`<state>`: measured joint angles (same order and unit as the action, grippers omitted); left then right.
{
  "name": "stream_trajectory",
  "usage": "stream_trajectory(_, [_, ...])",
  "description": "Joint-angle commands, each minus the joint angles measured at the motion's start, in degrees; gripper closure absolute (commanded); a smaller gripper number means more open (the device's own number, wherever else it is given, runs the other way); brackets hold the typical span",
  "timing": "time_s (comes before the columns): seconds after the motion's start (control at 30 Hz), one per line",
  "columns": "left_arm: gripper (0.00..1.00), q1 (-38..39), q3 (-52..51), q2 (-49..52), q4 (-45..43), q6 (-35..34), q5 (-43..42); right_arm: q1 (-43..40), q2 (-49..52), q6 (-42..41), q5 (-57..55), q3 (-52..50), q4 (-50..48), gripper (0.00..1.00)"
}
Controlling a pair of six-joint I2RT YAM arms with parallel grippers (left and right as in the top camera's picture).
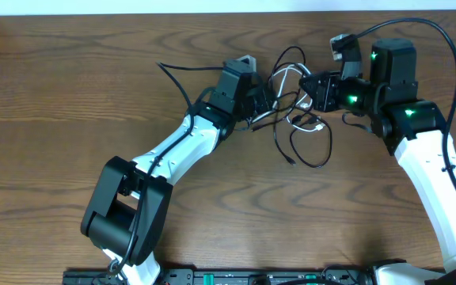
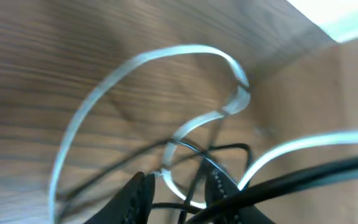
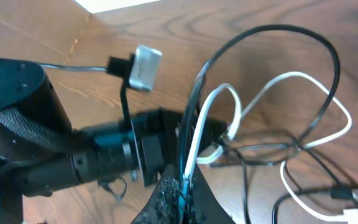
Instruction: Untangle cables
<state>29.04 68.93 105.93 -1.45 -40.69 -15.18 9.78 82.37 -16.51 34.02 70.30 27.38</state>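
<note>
Right pincer (image 3: 180,190) is clamped on the cables (image 1: 295,111), white cord (image 3: 291,78) and black cord (image 3: 278,28) running into it side by side, probably to anchor that end while the knot is pulled open. Left pincer (image 2: 179,199) sits just left of the tangle, fingers apart, strands passing between them unpinched, likely lining up a grab; that view is blurred. The tangle hangs above the desk (image 1: 54,95), far of centre, between the two pincers, with loops spilling nearer. Count: two arms, two pincers, two cords, one white and one black, still crossed.
</note>
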Motion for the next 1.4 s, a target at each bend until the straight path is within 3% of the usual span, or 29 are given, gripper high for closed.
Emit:
stream_trajectory(0.0, [0.74,-0.1,0.6,0.2,1.9,-0.3,15.7,-1.1,0.0,0.9,0.0,0.1,1.8,0.99])
stream_trajectory(0.1, [0.92,-0.1,0.6,0.2,3.7,0.7,24.5,-2.5,0.0,0.9,-0.1,0.1,3.9,0.99])
stream_trajectory(0.3, [0.92,-0.1,0.6,-0.7,4.1,12.2,30.6,-7.0,0.0,0.4,-10.1,0.1,10.1,0.99])
stream_trajectory(0.53, [0.92,-1.6,0.6,-7.5,5.5,13.3,31.3,-11.2,1.1,-1.5,-28.7,0.0,16.0,0.99])
stream_trajectory(0.93, [0.93,-2.6,0.6,-25.0,7.6,19.3,30.7,-13.9,12.0,-1.5,-29.4,-0.1,15.8,0.99])
stream_trajectory(1.2, [0.92,-2.6,0.6,-33.4,3.7,23.6,30.7,-13.9,18.3,-1.4,-28.4,-0.1,14.4,0.98])
stream_trajectory(1.27, [0.93,-2.6,0.6,-35.0,2.4,23.6,30.4,-13.9,18.7,0.9,-25.4,-0.1,13.6,0.83])
stream_trajectory(1.33, [0.92,-2.6,0.6,-36.0,1.8,23.6,27.6,-13.9,18.7,4.2,-21.5,-0.1,12.5,0.5])
stream_trajectory(1.37, [0.93,-2.6,0.6,-36.2,1.8,23.5,26.1,-13.9,18.7,5.9,-19.1,0.0,11.9,0.42])
